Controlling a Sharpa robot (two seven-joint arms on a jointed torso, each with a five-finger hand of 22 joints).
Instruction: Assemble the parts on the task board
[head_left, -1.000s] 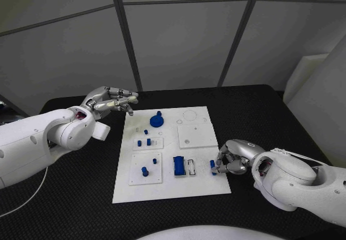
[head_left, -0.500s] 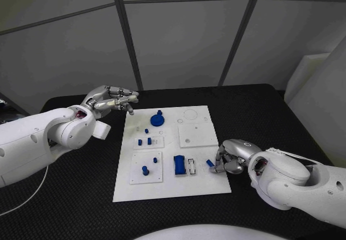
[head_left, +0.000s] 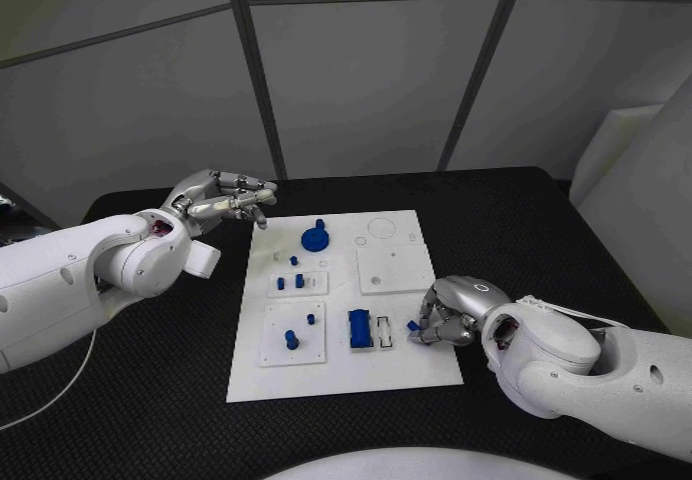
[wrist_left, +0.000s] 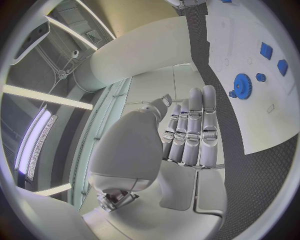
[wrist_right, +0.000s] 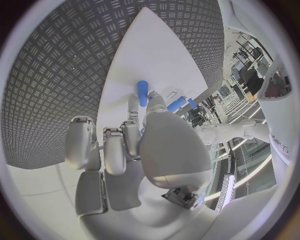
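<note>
Over the last second the right hand (head_left: 449, 318) has slid inward across the task board (head_left: 343, 375), carrying a small blue peg (head_left: 414, 325) from near the board's right edge to a spot just beside the empty white slot (head_left: 384, 332). The peg is pinched at the fingertips of that hand, its free end poking out past them toward the board, as the right wrist view also shows (wrist_right: 143, 93). Just beyond the slot, on the side away from the hand, a blue block (head_left: 359, 329) stands in the board, and farther off in the same direction a taller blue post (head_left: 291, 341) and a smaller blue stud (head_left: 310, 321) sit on a raised white tile. The left hand (head_left: 221, 203) has not moved: it hovers off the board's far left corner above the black worktop (head_left: 159, 390), fingers loosely outstretched with nothing in them. Nearest to it on the board are a blue gear (head_left: 315, 238) and three small blue pieces (head_left: 294, 279).
</note>
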